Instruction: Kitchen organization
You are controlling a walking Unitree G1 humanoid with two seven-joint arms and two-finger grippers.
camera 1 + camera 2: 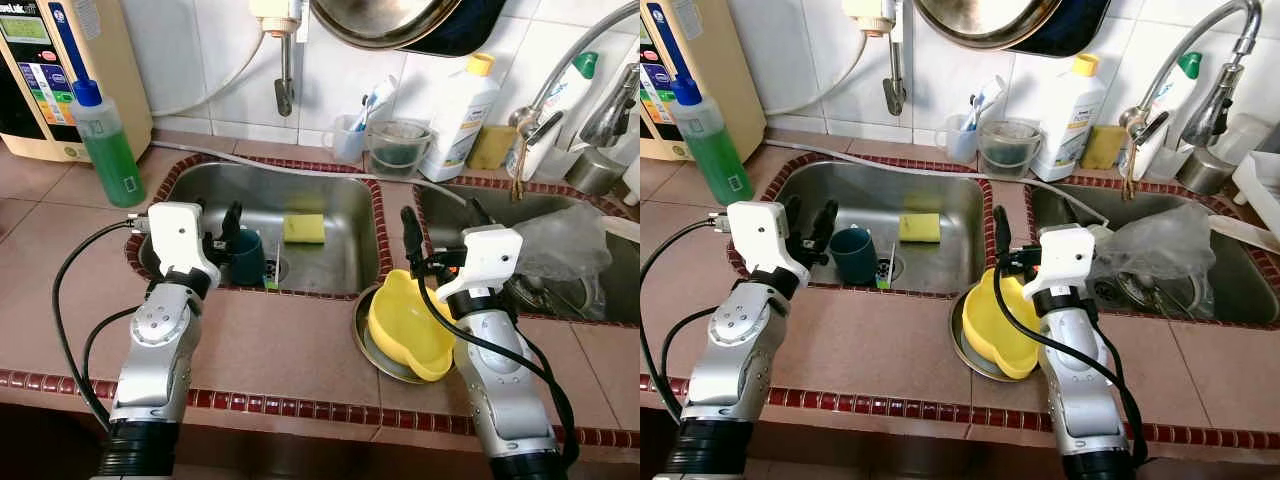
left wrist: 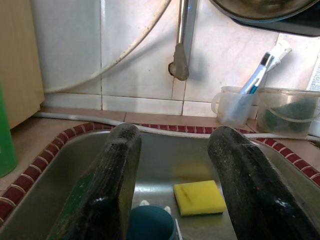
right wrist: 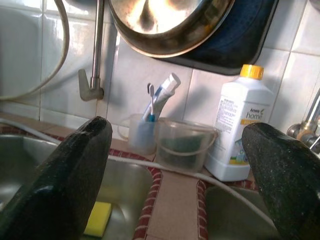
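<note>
Head views, left claw: the left gripper hangs over the near edge of the left sink, fingers spread wide and holding nothing.
Head views, cup: a dark teal cup stands in the sink just beyond and below the left fingertips, beside the drain.
Head views, sponge: a yellow sponge lies flat on the sink floor, further out from the claw, near the back.
Head views, right claw: the right gripper sits above the tiled strip between the two sinks, empty and held wide apart; a yellow bowl rests in a metal dish just below and in front of the wrist.
Left wrist view: the two fingers frame the cup's rim between them, low down, with the sponge past it.
Right wrist view: the wide-set fingers look toward a toothbrush cup, a clear tub and a white bottle on the back ledge.
Step in hand: not reaching for the cup; both arms are held nearly still, with the grippers open.
Hard to make out: the cup is cut off in the left wrist view; a crumpled plastic bag hides much of the right sink.
</note>
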